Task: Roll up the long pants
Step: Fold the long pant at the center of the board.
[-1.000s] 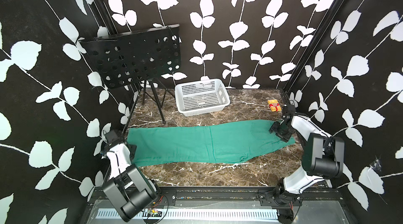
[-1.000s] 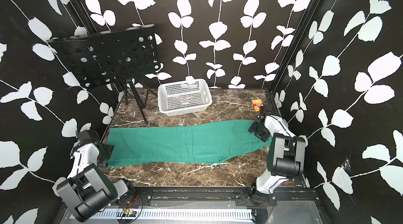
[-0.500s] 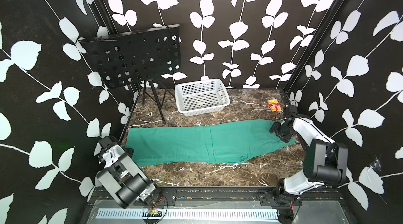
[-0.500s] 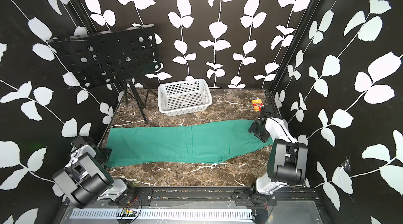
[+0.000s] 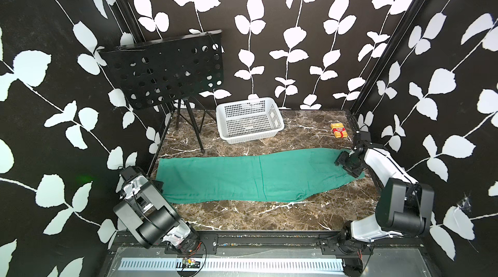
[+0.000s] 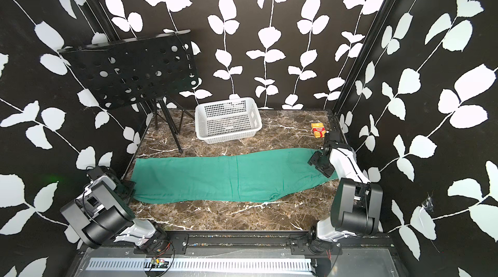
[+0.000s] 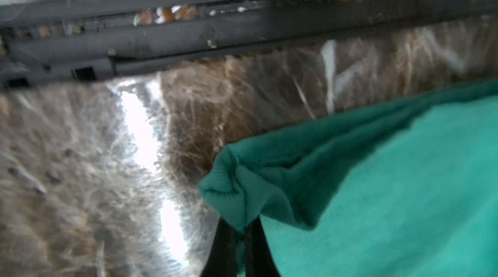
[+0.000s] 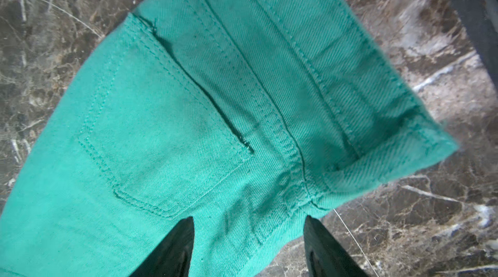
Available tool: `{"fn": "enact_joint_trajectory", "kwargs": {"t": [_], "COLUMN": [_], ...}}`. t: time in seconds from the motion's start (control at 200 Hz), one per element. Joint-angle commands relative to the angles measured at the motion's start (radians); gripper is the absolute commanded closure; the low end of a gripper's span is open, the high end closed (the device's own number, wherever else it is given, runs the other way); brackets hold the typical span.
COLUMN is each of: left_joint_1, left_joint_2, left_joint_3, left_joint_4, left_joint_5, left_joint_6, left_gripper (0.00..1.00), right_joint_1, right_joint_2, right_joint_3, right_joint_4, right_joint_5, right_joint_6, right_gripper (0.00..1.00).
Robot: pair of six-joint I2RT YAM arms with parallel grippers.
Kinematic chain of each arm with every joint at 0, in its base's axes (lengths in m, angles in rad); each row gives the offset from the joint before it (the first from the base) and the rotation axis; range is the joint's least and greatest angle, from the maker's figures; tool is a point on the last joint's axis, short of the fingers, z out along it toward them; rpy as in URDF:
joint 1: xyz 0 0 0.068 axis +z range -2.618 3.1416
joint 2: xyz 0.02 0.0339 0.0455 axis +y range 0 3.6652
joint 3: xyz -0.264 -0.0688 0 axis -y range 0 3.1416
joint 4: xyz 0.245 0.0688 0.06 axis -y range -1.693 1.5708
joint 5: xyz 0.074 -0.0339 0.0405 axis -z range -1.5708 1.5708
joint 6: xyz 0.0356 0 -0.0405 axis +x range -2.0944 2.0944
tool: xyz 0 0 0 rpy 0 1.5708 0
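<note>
The long pants (image 5: 242,175) are spread flat on the marble tabletop (image 5: 242,216), their long axis running straight from the left gripper (image 7: 241,228), clamped on a hem corner, to the right gripper (image 8: 248,219), held wide-jawed over the waistband end.

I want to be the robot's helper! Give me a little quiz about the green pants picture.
1. True or false: the long pants are already rolled up.
2. Which one is pinching the cloth? A) left pincer B) right pincer C) both
3. Fill in: the yellow box lies on the robot's ____ side.

Key
1. False: they lie flat, stretched out long.
2. A: it is shut on a corner of the cloth, while the right pincer is open over the pants.
3. right
</note>
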Motion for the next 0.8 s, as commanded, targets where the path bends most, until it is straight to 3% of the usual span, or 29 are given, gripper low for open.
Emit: {"fn": "enact_joint_trajectory", "kwargs": {"t": [0.0, 0.205, 0.38, 0.51, 0.62, 0.795], "left_joint_1": [0.005, 0.004, -0.041, -0.166, -0.282, -0.631], "left_joint_2": [-0.079, -0.203, -0.306, -0.371, -0.429, -0.535], "left_joint_3": [0.056, 0.110, 0.135, 0.170, 0.146, 0.097], "left_joint_4": [-0.110, -0.199, -0.174, -0.159, -0.085, 0.049], "left_joint_5": [-0.019, 0.014, 0.264, 0.325, 0.385, 0.282], "left_joint_6": [0.020, 0.032, 0.019, -0.041, -0.165, -0.414], "left_gripper": [1.00, 1.00, 1.00, 1.00, 1.00, 1.00], "right_joint_1": [0.002, 0.065, 0.133, 0.181, 0.215, 0.220], "right_joint_2": [-0.039, -0.067, -0.108, -0.142, -0.166, -0.219], "right_joint_3": [-0.016, 0.017, 0.060, 0.075, 0.107, 0.146], "right_joint_4": [-0.030, -0.094, -0.157, -0.167, -0.190, -0.211], "right_joint_5": [-0.002, 0.000, -0.001, -0.001, 0.000, -0.012], "right_joint_6": [-0.013, -0.013, -0.029, -0.023, -0.016, -0.011], "right_gripper": [0.34, 0.36, 0.36, 0.37, 0.37, 0.37]}}
